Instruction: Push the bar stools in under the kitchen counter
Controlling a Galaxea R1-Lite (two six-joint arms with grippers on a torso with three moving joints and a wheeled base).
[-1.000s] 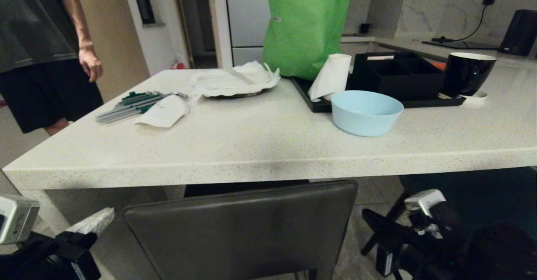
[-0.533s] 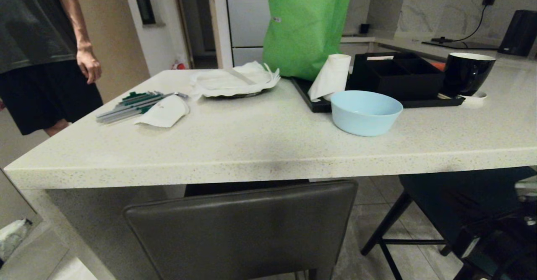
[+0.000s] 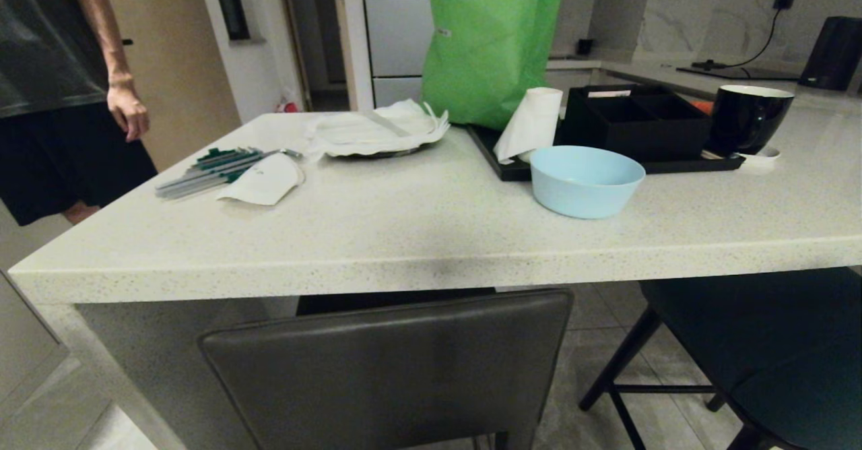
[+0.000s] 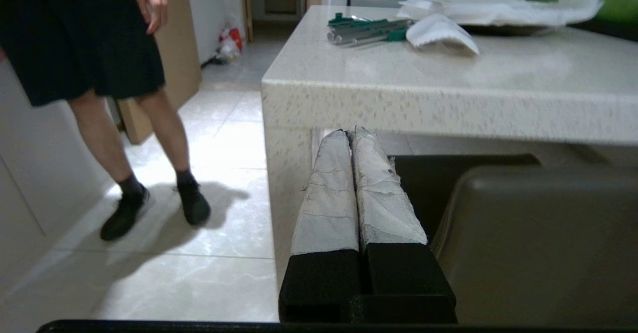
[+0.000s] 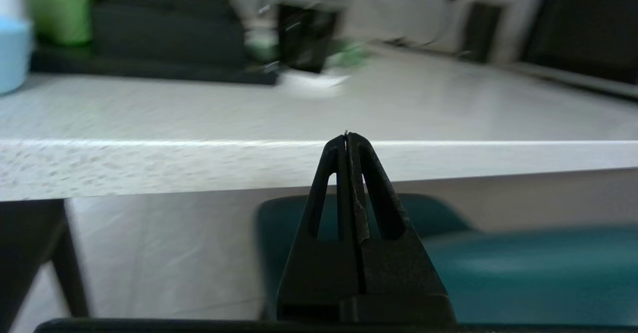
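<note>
The dark grey stool (image 3: 397, 362) stands tucked against the kitchen counter (image 3: 431, 261), the teal stool (image 3: 774, 349) beside it. Left gripper (image 4: 352, 132) and right gripper (image 5: 346, 134) are both pressed together, empty.

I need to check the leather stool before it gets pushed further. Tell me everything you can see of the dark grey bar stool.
The dark grey bar stool shows mainly its square backrest, smooth and leather-like with rounded corners and a slight sheen. It stands upright, facing the kitchen counter, its top edge just below the worktop's thick front edge. The seat runs under the counter in shadow; a leg shows at the left edge of the right wrist view. In the left wrist view the shut left gripper is beside the backrest, not touching it.
</note>
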